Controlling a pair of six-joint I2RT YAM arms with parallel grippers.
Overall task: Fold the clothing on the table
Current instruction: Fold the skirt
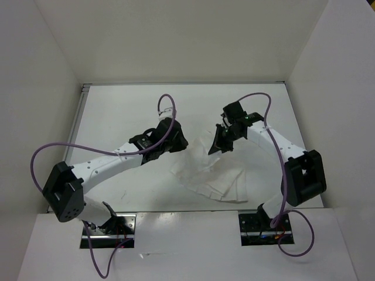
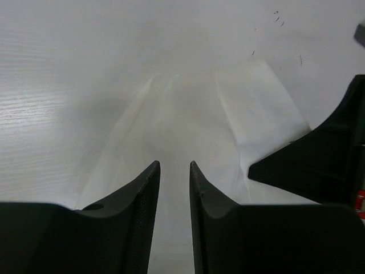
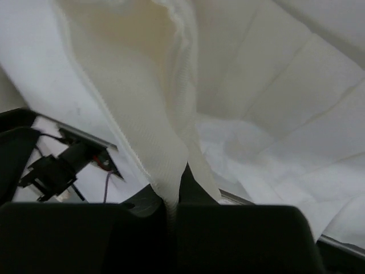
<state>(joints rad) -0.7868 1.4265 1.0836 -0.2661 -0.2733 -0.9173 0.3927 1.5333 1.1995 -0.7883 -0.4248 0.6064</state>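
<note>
White pleated thin-fabric clothing [image 1: 211,175] lies midway on the matte white table [image 1: 129,105], between your arms. Right fingers [image 1: 219,145] clamp its far edge; left fingers [image 2: 142,200], narrowly parted, sit over its left side.

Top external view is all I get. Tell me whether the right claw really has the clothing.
Observer: Yes. The right wrist view shows the right claw shut on a fold of the clothing, and the fabric rises out from between its fingers.
Operator: Now report the left claw.
Observer: In the left wrist view the left claw has a narrow gap between its fingers, with nothing pinched in it.
Operator: Say what is under it.
Observer: The clothing lies spread beneath and beyond its tips, with bare table to the left.
</note>
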